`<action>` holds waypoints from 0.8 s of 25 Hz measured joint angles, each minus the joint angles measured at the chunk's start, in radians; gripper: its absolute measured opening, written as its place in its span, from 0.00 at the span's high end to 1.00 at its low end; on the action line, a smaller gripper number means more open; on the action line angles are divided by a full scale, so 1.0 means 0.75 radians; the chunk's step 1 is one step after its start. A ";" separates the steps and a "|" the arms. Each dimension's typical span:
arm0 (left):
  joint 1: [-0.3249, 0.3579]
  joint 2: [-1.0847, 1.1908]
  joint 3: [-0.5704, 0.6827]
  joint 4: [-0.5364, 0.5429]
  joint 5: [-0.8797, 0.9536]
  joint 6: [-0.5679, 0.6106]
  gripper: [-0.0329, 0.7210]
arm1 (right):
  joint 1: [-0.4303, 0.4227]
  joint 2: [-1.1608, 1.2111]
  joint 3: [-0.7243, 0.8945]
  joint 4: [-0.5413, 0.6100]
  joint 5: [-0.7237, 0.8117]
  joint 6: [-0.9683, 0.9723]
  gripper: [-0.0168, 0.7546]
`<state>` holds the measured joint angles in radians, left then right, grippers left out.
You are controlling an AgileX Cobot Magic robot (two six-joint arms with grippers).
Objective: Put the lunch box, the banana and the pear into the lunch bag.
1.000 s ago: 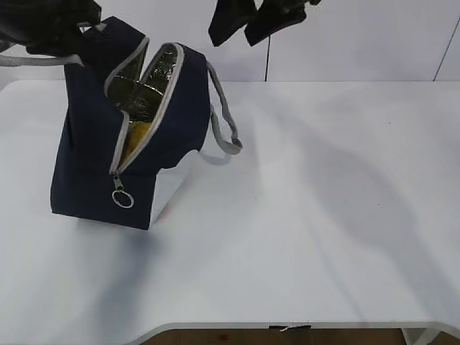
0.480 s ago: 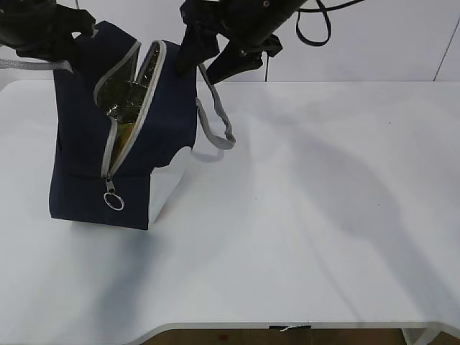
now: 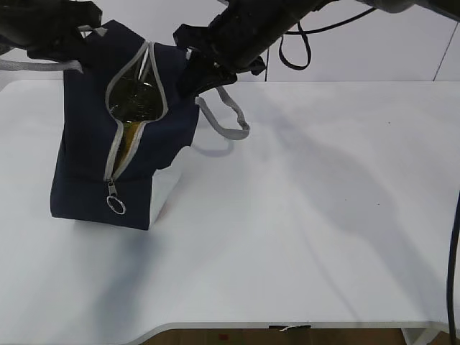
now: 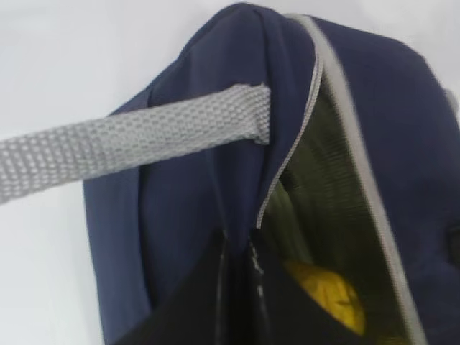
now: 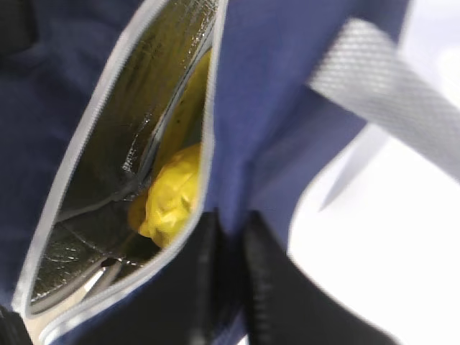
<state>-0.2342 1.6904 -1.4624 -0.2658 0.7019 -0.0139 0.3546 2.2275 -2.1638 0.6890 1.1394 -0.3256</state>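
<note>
The white table [image 3: 323, 215] fills most of the exterior view, and the lunch bag [image 3: 90, 158] stands on it at about nine o'clock, upright but leaning a little, with its grey zipper run open from the top edge down to the ring pull [image 3: 115, 205] near its lower front. It looks like soft, padded fabric with a foil lining, so it should sag and fold wherever it is pinched, and the firmest holds are the stitched rim beside the zipper and the webbing handles. The left gripper [image 4: 237, 287] comes in at eleven o'clock and is clamped narrow on the near wall of the bag just beside the zipper, under the grey strap [image 4: 129, 144]. The right gripper [image 5: 226, 280] reaches across from one o'clock and has its fingers pinched together on the opposite rim, with the other handle [image 3: 226, 118] hanging loose beside it. Inside the mouth something yellow [image 5: 172, 198] rests low against the lining; whether it is the banana or the pear cannot be told, and the lunch box is not visible. Nothing of the task remains on the table.
</note>
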 joint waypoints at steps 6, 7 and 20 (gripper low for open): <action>0.000 -0.003 0.000 -0.151 0.012 0.001 0.96 | 0.000 0.001 -0.091 -0.040 0.108 -0.016 0.96; 0.000 -0.008 0.000 -0.168 0.018 0.003 0.96 | 0.000 -0.004 -0.105 -0.054 0.127 -0.016 0.96; -0.188 -0.099 0.005 -0.355 -0.018 0.006 0.96 | 0.000 -0.349 -0.008 -0.457 0.181 0.044 0.97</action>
<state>-0.3753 1.6162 -1.4589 -0.5319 0.6883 -0.0096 0.3546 1.9654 -2.1699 0.3461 1.2752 -0.2922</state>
